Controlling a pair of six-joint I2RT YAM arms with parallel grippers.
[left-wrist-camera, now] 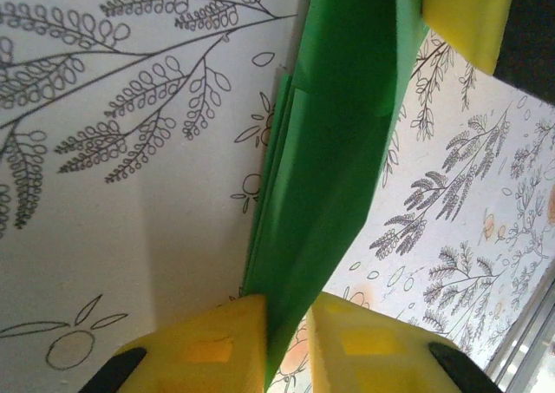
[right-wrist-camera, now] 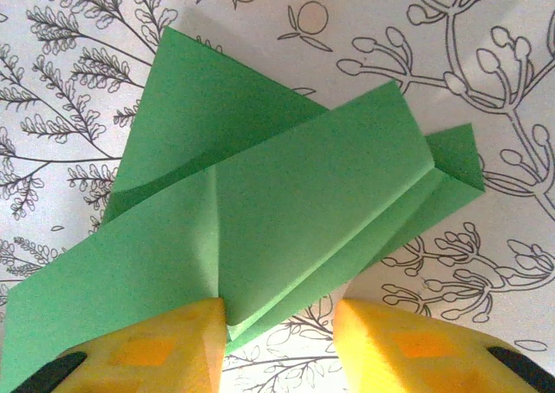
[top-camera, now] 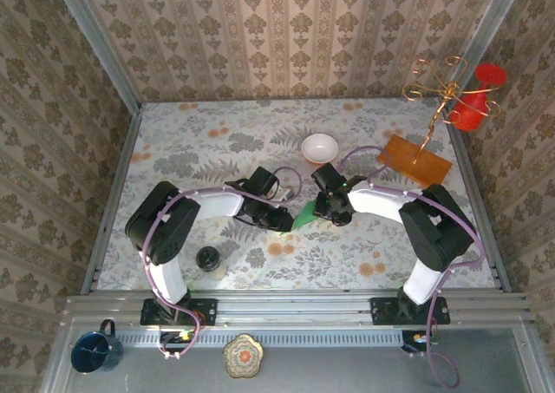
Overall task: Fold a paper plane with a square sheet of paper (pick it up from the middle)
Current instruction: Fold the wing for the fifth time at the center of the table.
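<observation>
Left gripper has its yellow fingers a little apart with the green paper between them; I cannot tell if it pinches. Right gripper is part shut, folded paper between its fingers; it may be holding it. Its camera sees the folds and flaps. From the top you see more: one paper mid tabletop between both grippers, one white bowl, one board, one dark cup.

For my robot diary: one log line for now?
paper plane: part-folded | left gripper: jaws astride its edge | right gripper: jaws apart over it
</observation>
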